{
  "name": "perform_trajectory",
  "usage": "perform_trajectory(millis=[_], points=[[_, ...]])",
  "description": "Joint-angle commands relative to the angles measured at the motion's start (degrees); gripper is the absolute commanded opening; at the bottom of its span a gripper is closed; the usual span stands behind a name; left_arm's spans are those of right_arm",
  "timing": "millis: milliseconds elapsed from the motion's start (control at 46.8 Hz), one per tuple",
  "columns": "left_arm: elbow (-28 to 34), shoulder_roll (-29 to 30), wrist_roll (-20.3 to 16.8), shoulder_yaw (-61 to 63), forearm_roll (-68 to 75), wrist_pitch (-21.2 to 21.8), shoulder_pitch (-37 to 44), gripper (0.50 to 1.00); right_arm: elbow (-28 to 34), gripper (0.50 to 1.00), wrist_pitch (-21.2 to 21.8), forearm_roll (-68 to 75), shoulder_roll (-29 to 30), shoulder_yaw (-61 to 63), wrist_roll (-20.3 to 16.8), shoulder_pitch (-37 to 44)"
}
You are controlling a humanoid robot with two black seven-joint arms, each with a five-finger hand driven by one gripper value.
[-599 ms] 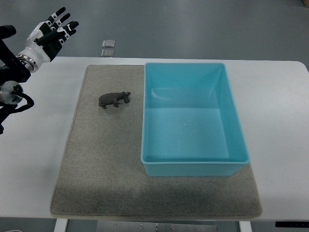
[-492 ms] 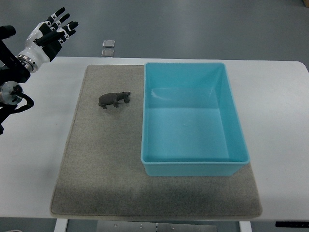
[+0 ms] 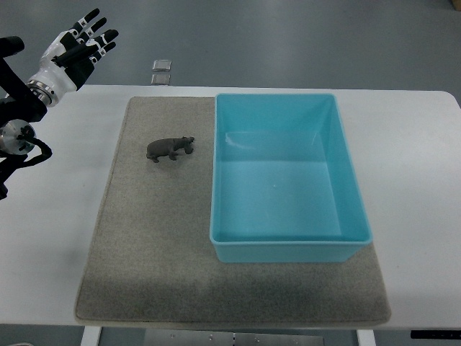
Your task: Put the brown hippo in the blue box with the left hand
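Observation:
A small brown hippo (image 3: 171, 148) stands on the grey mat (image 3: 151, 238), just left of the blue box (image 3: 288, 245). The box is open at the top and holds nothing. My left hand (image 3: 81, 45) is at the far upper left, past the table's back corner, well away from the hippo. Its fingers are spread and hold nothing. The right arm does not show.
The mat lies on a white table (image 3: 418, 166). The box stands on the mat's right half. Two small square metal plates lie on the floor beyond the table's back edge.
My left hand has shifted very slightly up and to the right. The hippo and the box have not moved.

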Motion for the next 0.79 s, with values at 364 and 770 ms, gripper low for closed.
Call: perform_trajectory(millis=[364,770], points=[[2.29,-0.68,0.00,1.03,6.31,-1.30,-0.27,0.994,0.00,0.936,0.00,0.00,0.00,0.00,0.00,0.08],[2.38,-0.68,0.00,0.06,15.64,-6.83,0.26,0.996,0.00,0.936,0.00,0.00,0.00,0.00,0.00,0.00]])
